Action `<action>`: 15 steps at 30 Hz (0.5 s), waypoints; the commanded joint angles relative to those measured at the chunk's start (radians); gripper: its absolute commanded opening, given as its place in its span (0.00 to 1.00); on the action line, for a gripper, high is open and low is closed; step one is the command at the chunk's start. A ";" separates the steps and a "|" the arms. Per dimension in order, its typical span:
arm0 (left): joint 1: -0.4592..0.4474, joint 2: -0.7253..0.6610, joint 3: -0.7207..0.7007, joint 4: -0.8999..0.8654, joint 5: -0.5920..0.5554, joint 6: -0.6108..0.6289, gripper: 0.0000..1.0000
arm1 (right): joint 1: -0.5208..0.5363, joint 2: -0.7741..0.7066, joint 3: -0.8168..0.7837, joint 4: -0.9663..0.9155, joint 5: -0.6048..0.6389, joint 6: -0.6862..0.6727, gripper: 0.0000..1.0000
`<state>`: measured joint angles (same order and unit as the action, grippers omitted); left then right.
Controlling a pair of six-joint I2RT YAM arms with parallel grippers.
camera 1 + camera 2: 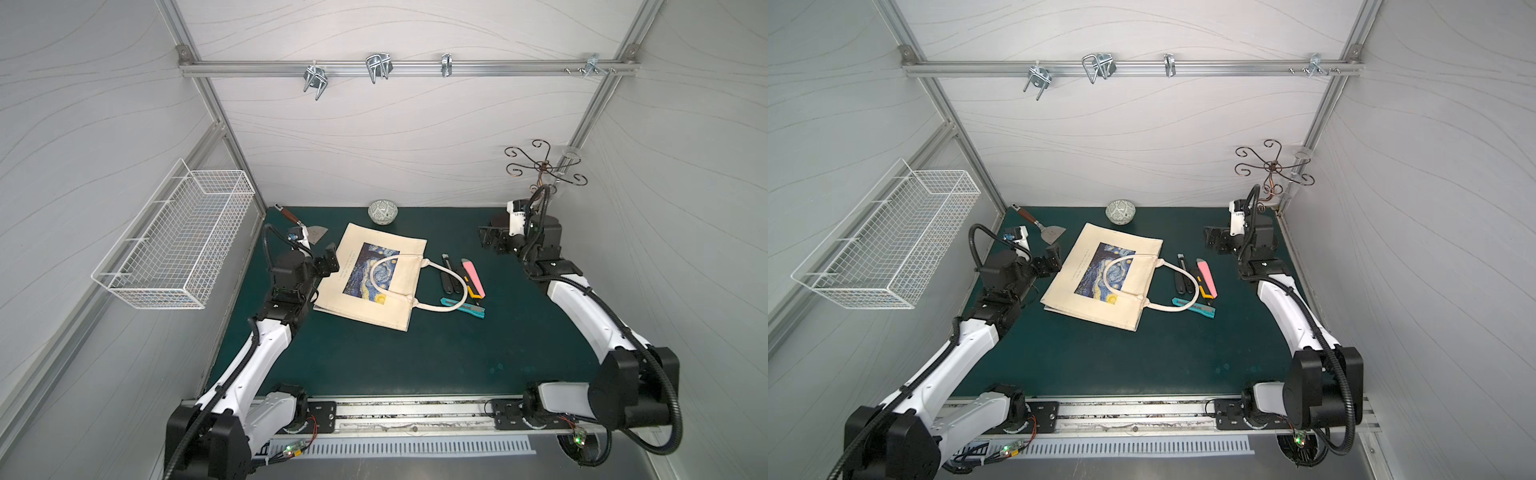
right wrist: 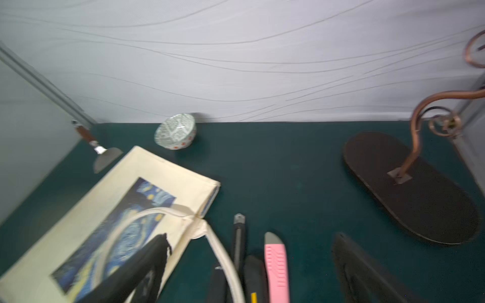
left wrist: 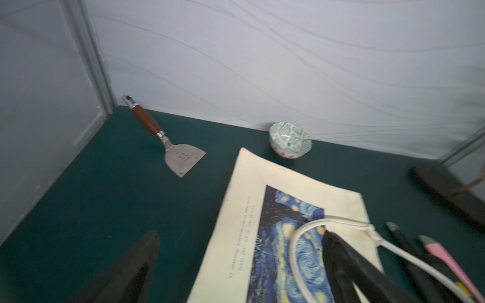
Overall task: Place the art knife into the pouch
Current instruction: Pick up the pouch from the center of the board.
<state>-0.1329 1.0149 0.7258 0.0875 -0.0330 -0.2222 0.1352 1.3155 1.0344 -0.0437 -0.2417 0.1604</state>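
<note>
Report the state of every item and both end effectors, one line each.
Cream canvas tote bag with night-sky print: flat, one rope handle folded onto print, other draped over knives.
Pink utility knife: flat, outside bag.
Black utility knife: flat, under handle.
Teal utility knife: flat, partly under handle.
Green-patterned ceramic bowl: upright, empty.
Wood-handled metal scraper: lying flat.
Left end effector: open, empty.
Right end effector: open, empty.

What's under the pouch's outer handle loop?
The pouch handle crosses a black knife and the teal knife, hiding the crossed parts. The pink knife lies clear beside it.
</note>
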 commanded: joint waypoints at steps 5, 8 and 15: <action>0.030 0.077 0.080 -0.100 0.423 -0.252 0.99 | -0.030 0.037 -0.037 -0.062 -0.422 0.114 0.99; -0.033 0.176 0.168 -0.220 0.443 -0.202 0.99 | 0.015 -0.027 -0.033 -0.142 -0.240 0.064 0.99; -0.111 0.313 0.163 -0.232 0.364 -0.286 0.98 | -0.135 -0.020 -0.180 0.112 -0.456 0.326 0.99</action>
<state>-0.2363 1.2942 0.8703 -0.1455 0.3267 -0.4377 0.0605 1.2617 0.8989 -0.0376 -0.5819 0.3656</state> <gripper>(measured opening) 0.986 0.992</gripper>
